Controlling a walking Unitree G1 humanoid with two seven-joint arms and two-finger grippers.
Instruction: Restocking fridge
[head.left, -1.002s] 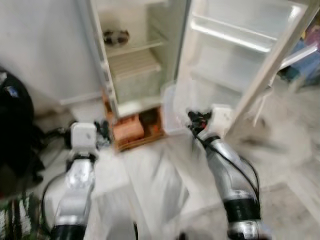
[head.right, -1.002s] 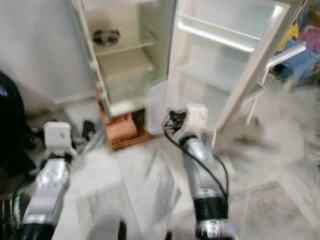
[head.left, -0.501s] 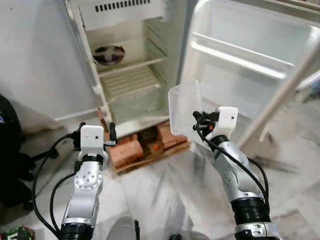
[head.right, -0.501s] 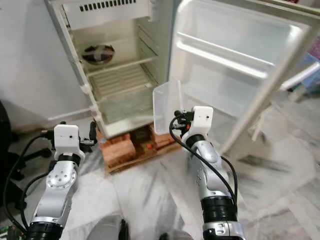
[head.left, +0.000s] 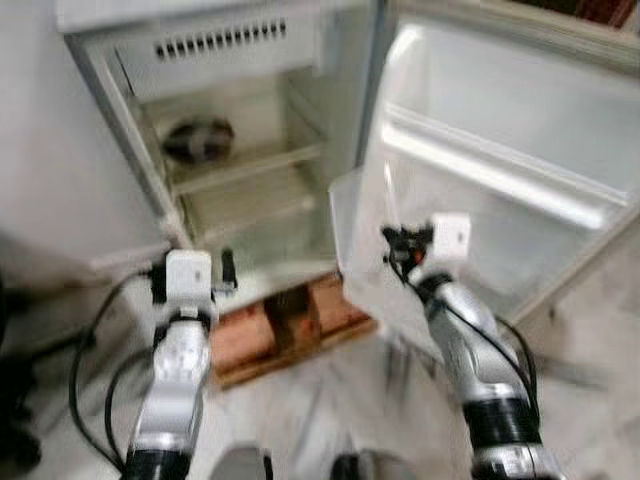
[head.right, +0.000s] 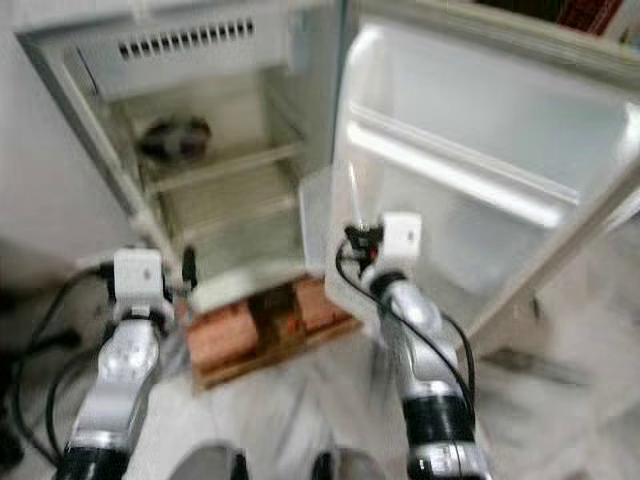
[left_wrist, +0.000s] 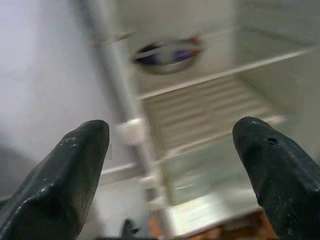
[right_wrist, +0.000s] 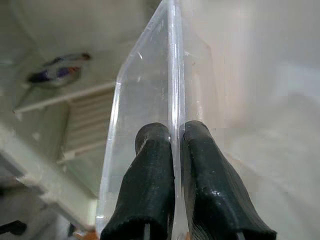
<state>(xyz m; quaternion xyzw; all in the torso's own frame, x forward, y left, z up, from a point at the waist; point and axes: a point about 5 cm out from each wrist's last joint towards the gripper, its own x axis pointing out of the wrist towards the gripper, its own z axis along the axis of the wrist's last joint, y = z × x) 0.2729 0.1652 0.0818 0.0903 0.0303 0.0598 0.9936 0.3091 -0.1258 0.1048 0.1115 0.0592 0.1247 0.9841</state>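
Pale grey wall (head.left: 40, 130) is seen at the left. Light marble floor (head.left: 580, 400), blurred, lies below. Brick base (head.left: 285, 325) is set on the floor.

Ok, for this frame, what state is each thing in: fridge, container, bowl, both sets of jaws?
Fridge door: swung open.
Clear plastic container: held up, wall pinched.
Right gripper: jaws shut on the container wall.
Left gripper: jaws open, holding nothing.
Bowl: sitting on the upper shelf.

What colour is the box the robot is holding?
The plastic box is clear, see-through; the right wrist view shows it best.
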